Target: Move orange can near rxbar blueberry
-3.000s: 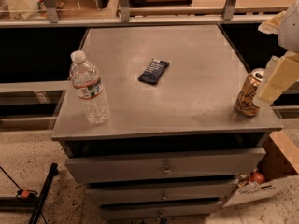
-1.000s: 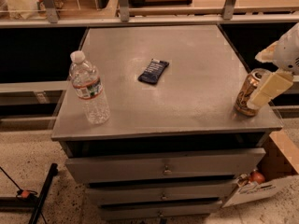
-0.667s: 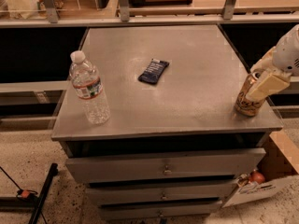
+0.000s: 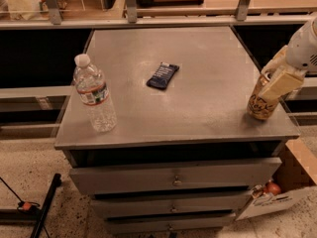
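The end effector [image 4: 272, 77] has lowered over the top of the orange can [image 4: 259, 106], though I cannot tell whether it grips, and the rxbar blueberry [image 4: 163, 76] lies well apart.

text: none readable — orange can [image 4: 260, 105] lettering, rxbar blueberry [image 4: 163, 76] print illegible | gripper [image 4: 271, 77]: at the can

The gripper [image 4: 267, 81], at the top of the orange can [image 4: 260, 107], hid the can's upper part. Right of the can, the arm [image 4: 304, 48] was cut off by the view's edge.
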Available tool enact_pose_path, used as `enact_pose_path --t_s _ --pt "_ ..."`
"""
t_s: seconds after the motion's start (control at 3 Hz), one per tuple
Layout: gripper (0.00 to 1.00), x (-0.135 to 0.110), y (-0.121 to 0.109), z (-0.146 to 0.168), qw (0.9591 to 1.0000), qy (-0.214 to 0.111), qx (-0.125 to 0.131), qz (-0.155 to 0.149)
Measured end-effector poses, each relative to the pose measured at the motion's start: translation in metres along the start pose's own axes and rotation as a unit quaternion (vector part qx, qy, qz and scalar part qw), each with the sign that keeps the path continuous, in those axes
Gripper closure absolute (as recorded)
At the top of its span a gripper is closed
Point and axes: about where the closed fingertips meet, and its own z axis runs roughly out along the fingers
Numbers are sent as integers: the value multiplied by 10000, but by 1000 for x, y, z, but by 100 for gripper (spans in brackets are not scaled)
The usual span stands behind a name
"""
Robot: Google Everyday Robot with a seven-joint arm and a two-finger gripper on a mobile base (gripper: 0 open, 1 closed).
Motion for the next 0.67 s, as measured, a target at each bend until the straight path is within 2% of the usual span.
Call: enact_pose_path --t_s 0.33,0.67 --pt "100 -28 -12 -14 9996 -172 80 -213" --pt "100 -67 -23 -29 9975 -461 216 -495"
